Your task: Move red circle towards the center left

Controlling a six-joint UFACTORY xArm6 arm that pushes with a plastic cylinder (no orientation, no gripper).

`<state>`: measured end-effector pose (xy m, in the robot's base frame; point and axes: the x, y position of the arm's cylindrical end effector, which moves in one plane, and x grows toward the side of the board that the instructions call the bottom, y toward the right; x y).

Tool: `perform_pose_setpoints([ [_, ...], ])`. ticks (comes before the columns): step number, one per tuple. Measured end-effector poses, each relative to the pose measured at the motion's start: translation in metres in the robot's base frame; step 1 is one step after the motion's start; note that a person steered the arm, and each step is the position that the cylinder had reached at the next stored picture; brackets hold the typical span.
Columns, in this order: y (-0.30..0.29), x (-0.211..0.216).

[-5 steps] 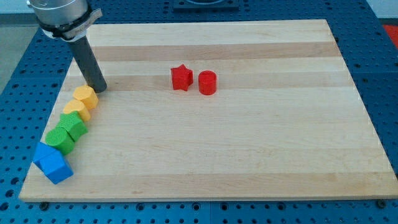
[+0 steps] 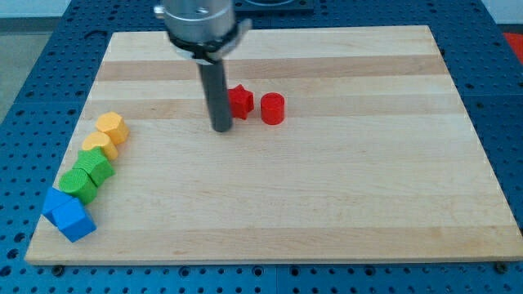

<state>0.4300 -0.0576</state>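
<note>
My tip [image 2: 221, 128] rests on the pale wooden surface [image 2: 343, 188], just beside the red star-shaped block [image 2: 240, 101] on its left. The red circle block [image 2: 272, 109] stands right of that star, near it, in the upper middle. I carry a bare rod, no claw.

Blue perforated bench [image 2: 24, 98] (evenly lit)
</note>
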Motion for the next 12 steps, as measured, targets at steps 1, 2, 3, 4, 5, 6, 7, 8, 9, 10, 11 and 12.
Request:
perform_pose_setpoints([
  [1, 0.063, 0.008],
  [2, 0.125, -0.007],
  [3, 0.129, -0.038],
  [4, 0.089, -0.037],
  [5, 0.046, -0.016],
  [6, 0.001, -0.012],
  [7, -0.035, -0.012],
  [8, -0.066, -0.013],
  [9, -0.077, -0.013],
  [10, -0.053, -0.013],
  [11, -0.037, -0.022],
  [12, -0.045, -0.033],
])
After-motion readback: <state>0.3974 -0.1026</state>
